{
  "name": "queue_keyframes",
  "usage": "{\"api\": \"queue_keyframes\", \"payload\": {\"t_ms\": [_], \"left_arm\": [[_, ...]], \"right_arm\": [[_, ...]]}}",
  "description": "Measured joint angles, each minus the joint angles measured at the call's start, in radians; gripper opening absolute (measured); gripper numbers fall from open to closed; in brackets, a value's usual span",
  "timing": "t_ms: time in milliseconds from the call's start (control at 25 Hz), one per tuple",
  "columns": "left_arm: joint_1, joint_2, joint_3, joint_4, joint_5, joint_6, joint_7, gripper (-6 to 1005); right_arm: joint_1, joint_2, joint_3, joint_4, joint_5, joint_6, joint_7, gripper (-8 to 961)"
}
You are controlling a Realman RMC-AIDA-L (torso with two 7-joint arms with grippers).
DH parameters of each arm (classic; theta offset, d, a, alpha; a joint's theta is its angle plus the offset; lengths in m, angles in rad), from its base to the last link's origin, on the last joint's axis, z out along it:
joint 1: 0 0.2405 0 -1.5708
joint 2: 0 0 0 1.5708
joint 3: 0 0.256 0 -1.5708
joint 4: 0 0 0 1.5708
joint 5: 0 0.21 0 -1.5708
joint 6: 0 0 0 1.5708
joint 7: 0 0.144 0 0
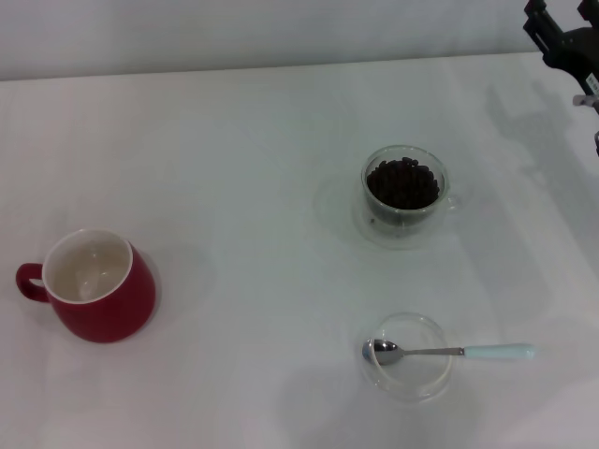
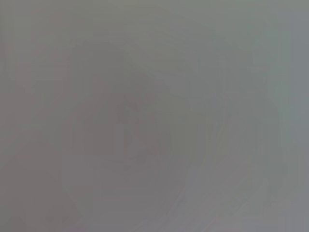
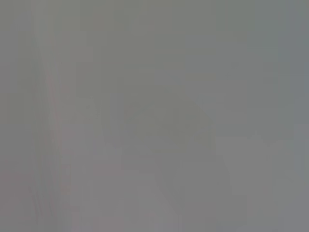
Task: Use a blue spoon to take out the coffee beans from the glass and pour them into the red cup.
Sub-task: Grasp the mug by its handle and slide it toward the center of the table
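Note:
In the head view the glass (image 1: 404,187) stands on a clear saucer right of centre, filled with dark coffee beans (image 1: 402,183). Nearer the front, the blue spoon (image 1: 449,353) lies across a shallow clear dish (image 1: 408,355), metal bowl in the dish, pale blue handle pointing right. The red cup (image 1: 94,285) sits at the left, white inside showing, handle to the left. My right gripper (image 1: 566,42) is at the far top right corner, well away from the glass; only part of it shows. My left gripper is out of view. Both wrist views show only blank grey.
A white tabletop (image 1: 243,168) carries everything, with a pale wall behind its far edge.

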Motion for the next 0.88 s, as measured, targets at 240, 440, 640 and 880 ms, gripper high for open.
{"api": "queue_keyframes", "payload": {"t_ms": [240, 440, 640, 880], "left_arm": [[0.003, 0.002, 0.000, 0.030, -0.004, -0.028, 0.013, 891], [0.007, 0.001, 0.008, 0.030, 0.006, -0.028, 0.022, 890], [0.043, 0.005, 0.018, 0.025, 0.044, -0.023, 0.023, 890], [0.105, 0.007, 0.019, -0.002, 0.143, -0.009, 0.024, 890]], "right_arm": [[-0.020, 0.003, 0.000, 0.000, -0.001, 0.012, -0.003, 816], [-0.023, 0.003, 0.000, 0.000, -0.001, 0.020, -0.004, 816], [-0.017, 0.003, 0.003, 0.001, -0.001, 0.027, -0.004, 816], [-0.014, -0.006, 0.007, 0.003, 0.001, 0.028, -0.004, 816]]}}
